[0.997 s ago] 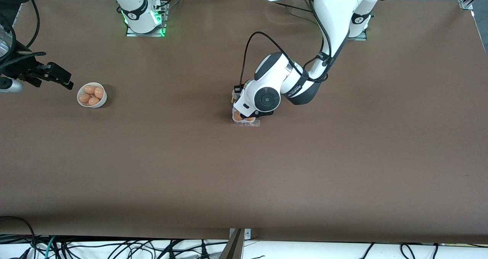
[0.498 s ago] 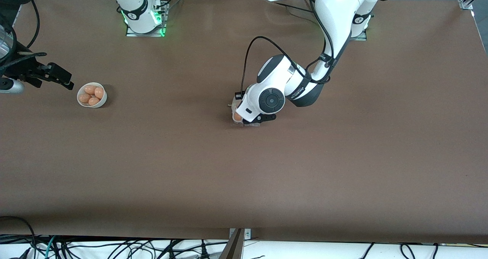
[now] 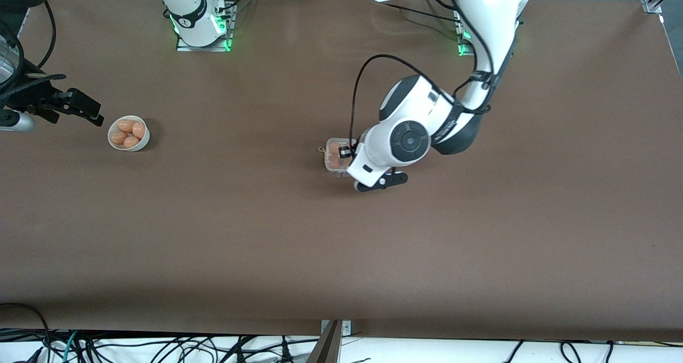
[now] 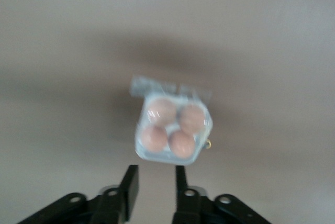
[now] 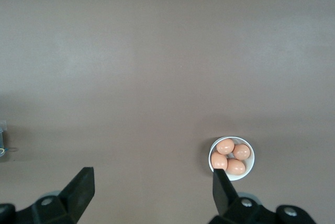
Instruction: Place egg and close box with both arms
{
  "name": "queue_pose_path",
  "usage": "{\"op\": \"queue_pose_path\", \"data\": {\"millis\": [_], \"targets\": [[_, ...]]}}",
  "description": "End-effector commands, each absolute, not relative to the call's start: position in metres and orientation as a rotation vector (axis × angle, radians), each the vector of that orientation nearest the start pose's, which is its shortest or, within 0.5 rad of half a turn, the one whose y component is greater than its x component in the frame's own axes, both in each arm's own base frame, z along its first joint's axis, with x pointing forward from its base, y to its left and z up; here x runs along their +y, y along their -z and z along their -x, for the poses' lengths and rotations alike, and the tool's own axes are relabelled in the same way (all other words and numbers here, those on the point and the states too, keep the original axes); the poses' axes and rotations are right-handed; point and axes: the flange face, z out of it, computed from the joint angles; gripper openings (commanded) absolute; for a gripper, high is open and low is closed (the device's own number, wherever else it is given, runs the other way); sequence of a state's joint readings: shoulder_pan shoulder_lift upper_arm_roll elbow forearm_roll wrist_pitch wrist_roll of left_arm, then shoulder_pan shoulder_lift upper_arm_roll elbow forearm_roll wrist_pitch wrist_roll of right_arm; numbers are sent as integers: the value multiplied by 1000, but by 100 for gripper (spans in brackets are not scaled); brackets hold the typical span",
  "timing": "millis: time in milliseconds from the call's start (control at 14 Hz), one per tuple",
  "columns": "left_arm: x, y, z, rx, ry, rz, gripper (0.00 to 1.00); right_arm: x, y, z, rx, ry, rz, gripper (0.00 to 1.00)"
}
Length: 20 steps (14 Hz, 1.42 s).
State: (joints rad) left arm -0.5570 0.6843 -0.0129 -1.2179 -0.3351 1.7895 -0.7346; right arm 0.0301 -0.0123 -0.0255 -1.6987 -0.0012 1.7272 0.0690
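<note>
since the left tool (image 4: 152, 185) drew off the box (image 4: 173, 129), narrowly parted, right tool (image 5: 152, 188) spread

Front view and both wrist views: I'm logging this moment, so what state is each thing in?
box: lid shut, four eggs inside, free on the table.
bowl: upright, holds four eggs.
left end effector: fingers slightly apart, holding nothing, over the table beside the box.
right end effector: open wide, empty, waiting near the bowl.

White jointed arms (image 3: 480, 26) with black bands and cables (bases (image 3: 203, 29) lit green).
</note>
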Motion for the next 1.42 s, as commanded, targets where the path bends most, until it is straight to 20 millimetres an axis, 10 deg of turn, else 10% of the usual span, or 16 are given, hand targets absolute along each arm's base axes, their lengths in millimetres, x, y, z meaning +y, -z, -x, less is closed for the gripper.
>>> {"op": "queue_pose_path", "data": {"millis": [0, 356, 783, 1353], "targets": [[-384, -426, -613, -421, -295, 3255, 100, 1, -586, -560, 80, 68, 3146, 100], [-280, -502, -649, -333, -227, 3169, 100, 1, -586, -560, 80, 68, 3146, 100], [-153, -505, -682, -211, -198, 3052, 100, 1, -587, -560, 80, 70, 3146, 100], [-44, -539, -682, -200, -197, 3068, 100, 1, -587, -560, 83, 70, 3146, 100]]}}
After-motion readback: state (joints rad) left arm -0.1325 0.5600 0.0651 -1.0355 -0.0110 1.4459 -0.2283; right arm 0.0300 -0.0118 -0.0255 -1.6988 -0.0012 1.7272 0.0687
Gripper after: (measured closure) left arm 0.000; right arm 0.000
